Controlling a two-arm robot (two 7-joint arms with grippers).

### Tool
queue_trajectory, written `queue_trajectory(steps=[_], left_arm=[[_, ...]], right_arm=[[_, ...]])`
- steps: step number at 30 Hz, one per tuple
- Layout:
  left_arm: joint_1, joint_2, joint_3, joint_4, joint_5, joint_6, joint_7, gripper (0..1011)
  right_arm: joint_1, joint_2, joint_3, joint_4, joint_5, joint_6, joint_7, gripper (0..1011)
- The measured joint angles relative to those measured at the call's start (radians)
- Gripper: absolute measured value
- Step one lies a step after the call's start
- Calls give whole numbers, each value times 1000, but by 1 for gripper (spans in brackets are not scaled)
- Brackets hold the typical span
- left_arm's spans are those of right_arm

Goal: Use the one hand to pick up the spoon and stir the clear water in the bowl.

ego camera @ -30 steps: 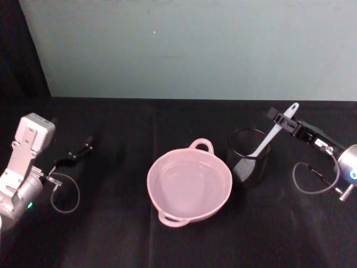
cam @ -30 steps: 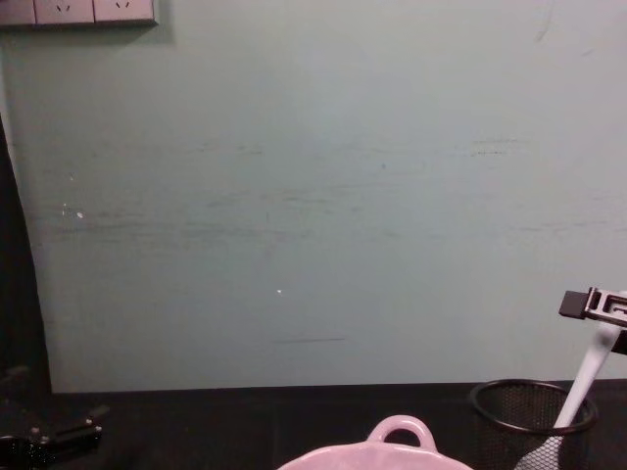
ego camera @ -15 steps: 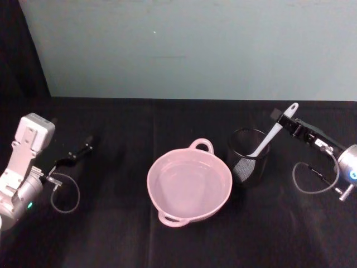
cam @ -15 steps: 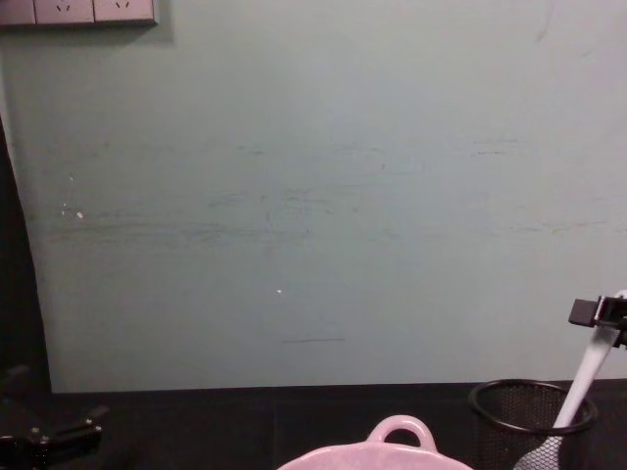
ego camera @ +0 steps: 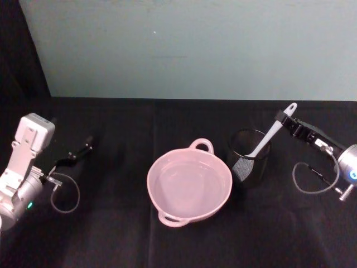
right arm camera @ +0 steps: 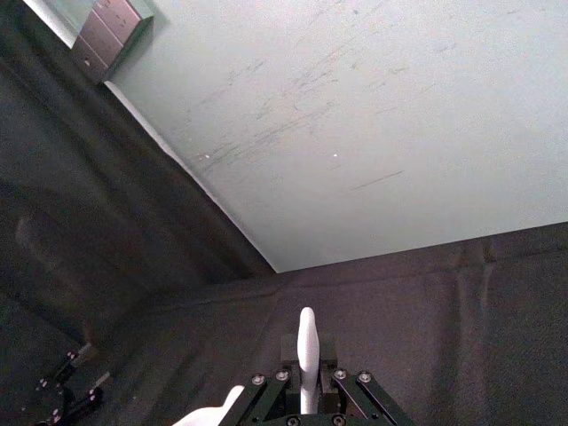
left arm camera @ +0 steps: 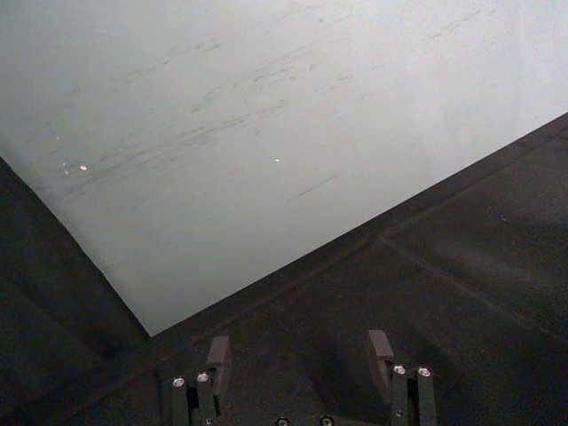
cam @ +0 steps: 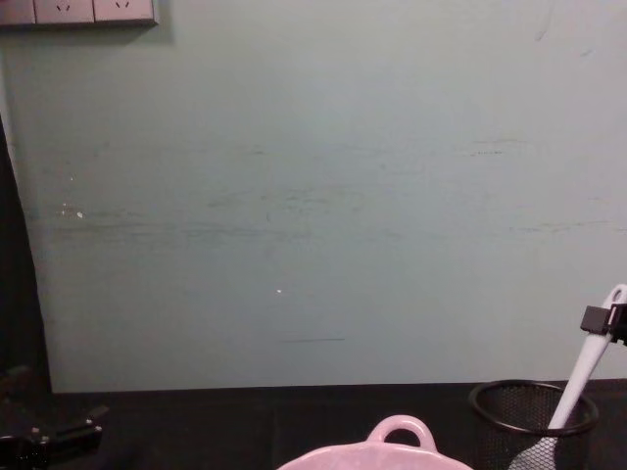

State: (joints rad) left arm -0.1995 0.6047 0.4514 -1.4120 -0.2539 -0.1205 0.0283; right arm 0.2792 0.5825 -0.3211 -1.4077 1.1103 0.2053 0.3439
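Spoon (ego camera: 271,133): I judge it light, stiff, slick | right gripper (ego camera: 283,119), 2 o'clock of bowl (ego camera: 149,181), pinches upper handle | left gripper (left arm camera: 300,343) parked 9 o'clock, fingers wide.

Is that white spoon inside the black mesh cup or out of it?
Inside: the spoon has its blade down in the mesh cup, with the handle leaning out toward the right gripper.

Blade of spoon (ego camera: 271,133) behind cup (ego camera: 256,171) mesh

No text, label or number can be read anywhere.
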Motion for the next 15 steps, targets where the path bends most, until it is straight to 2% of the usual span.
queue_trajectory(steps=[8, 15], left_arm=[[0, 0, 0, 0, 0, 0, 0, 1005], [0, 0, 0, 0, 0, 0, 0, 1005]], right_arm=[[0, 0, 0, 0, 0, 0, 0, 119], [0, 69, -12, -103, -78, -18, -31, 119]])
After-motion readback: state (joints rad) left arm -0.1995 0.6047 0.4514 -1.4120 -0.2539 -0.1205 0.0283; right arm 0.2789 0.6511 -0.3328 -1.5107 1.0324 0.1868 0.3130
